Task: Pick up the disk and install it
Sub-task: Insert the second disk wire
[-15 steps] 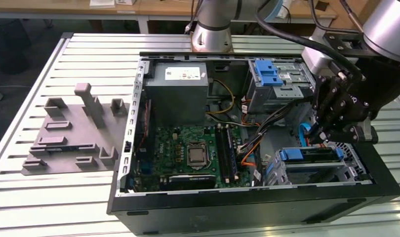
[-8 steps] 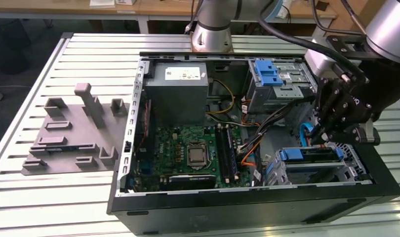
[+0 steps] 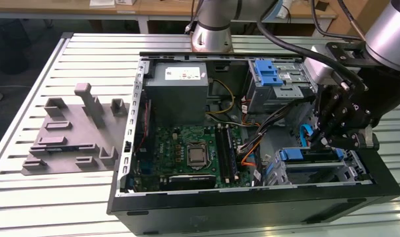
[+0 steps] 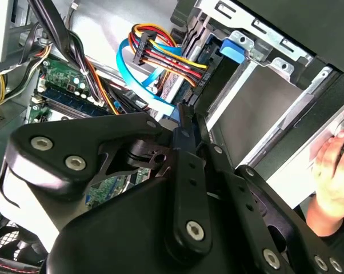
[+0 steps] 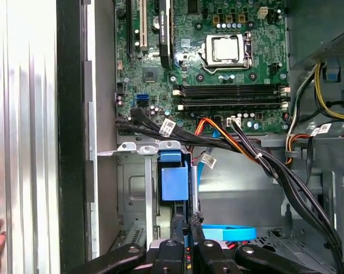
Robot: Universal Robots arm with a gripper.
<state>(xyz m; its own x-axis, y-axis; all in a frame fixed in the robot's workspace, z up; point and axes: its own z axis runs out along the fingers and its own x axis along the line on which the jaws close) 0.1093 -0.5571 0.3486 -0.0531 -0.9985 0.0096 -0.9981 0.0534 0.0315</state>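
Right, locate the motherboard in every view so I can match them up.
Exterior view: motherboard at the centre of the open case, to the exterior view's left of the gripper.
Second wrist view: green board behind the black cables.
First wrist view: green board carrying the processor socket.
Shared landmark: blue flat cable.

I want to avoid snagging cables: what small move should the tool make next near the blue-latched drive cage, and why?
Probably a slow, short push into the drive cage. The tool sits at the cage's blue latch, and a blue cable lies beside it; whether it holds the disk, I cannot tell.
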